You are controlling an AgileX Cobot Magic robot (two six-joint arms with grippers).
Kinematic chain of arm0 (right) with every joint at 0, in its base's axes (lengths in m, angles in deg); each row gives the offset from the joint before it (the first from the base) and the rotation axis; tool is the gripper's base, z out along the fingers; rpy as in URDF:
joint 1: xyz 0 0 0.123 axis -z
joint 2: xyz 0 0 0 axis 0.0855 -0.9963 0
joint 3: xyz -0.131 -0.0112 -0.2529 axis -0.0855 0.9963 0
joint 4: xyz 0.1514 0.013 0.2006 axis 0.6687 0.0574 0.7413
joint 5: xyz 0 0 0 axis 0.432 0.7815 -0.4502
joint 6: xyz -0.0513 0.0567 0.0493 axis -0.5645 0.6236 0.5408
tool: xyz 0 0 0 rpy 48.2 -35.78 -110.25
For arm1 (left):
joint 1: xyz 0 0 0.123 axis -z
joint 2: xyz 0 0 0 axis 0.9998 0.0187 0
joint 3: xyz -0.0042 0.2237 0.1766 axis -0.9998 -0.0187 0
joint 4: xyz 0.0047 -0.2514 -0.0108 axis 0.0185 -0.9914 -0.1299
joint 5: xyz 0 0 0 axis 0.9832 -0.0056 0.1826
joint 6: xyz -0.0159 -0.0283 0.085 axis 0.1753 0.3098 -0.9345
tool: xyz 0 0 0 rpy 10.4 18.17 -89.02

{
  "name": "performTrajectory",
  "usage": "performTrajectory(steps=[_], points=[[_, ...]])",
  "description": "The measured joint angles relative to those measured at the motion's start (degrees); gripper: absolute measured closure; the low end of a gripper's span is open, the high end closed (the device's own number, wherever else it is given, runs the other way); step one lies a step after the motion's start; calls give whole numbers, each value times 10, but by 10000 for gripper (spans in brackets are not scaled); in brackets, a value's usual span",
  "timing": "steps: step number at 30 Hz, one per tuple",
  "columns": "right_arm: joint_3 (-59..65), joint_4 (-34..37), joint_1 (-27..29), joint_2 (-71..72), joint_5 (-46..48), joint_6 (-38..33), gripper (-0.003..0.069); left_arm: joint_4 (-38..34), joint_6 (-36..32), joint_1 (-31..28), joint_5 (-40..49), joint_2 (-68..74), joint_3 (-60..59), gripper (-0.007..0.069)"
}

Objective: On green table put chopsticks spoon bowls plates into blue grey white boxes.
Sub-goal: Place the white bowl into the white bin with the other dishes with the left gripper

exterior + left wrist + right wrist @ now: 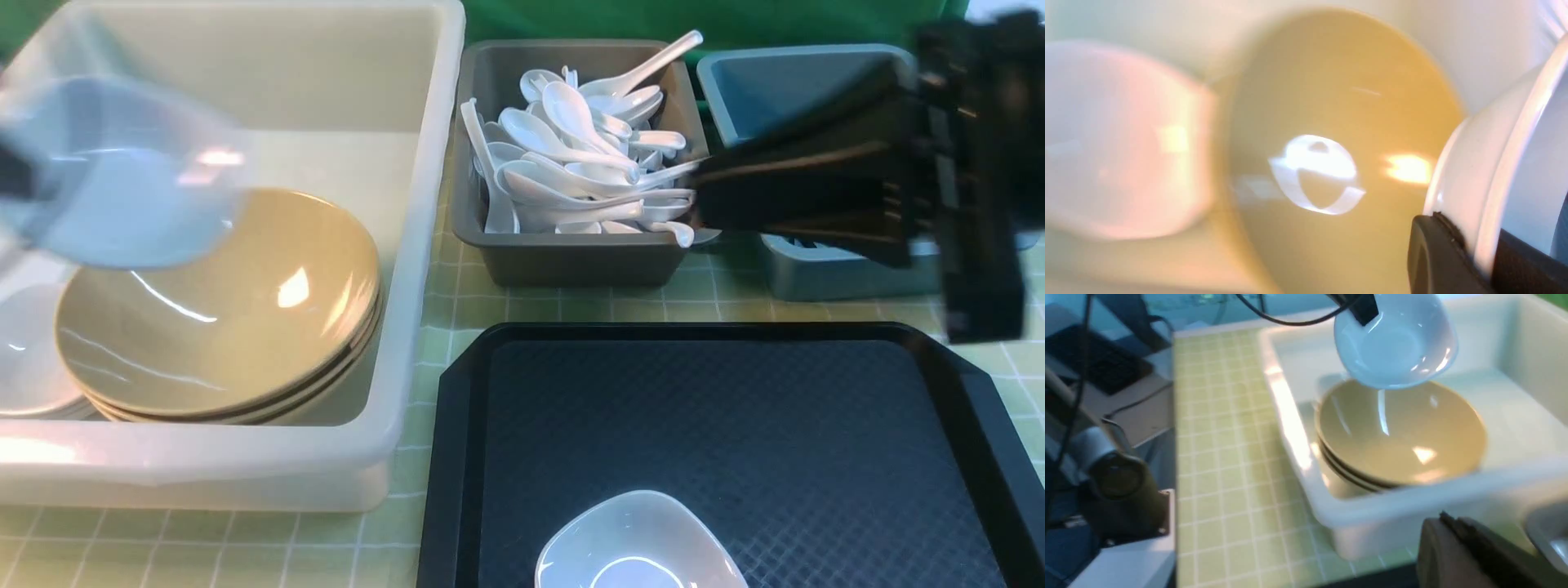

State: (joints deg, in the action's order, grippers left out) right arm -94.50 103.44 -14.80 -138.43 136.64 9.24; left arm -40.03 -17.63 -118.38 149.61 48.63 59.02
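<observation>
White bowl (1396,343) tilted, rim in left hand (1474,257), over bowls (1400,433).

The green table (571,305) with its pale grid cloth is carrying four things. The big white box (433,163) is sitting on the left, the grey box (571,263) and blue box (833,278) are standing side by side to its right, and a black tray (735,425) is lying up front.
</observation>
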Motion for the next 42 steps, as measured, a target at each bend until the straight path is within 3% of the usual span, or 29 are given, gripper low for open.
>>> performTrajectory(steps=[1,4,13,23,32,37,42], points=[[-12,1,-21,-18,0,0,636,16,0,-37,-15,-1,-2,624],[-17,1,-53,-46,2,0,636,90,12,-70,-44,1,-3,624],[-18,0,-71,-74,26,-1,636,281,149,-50,-74,42,-6,624],[-18,0,-72,-74,27,0,631,294,156,6,-83,144,-6,624],[-18,-1,-72,-74,28,0,629,294,159,11,-80,171,-6,614],[-18,-1,-72,-74,29,1,623,291,161,11,-74,171,-6,516],[-18,-3,-72,-74,29,1,621,294,163,11,-58,171,-6,338]])
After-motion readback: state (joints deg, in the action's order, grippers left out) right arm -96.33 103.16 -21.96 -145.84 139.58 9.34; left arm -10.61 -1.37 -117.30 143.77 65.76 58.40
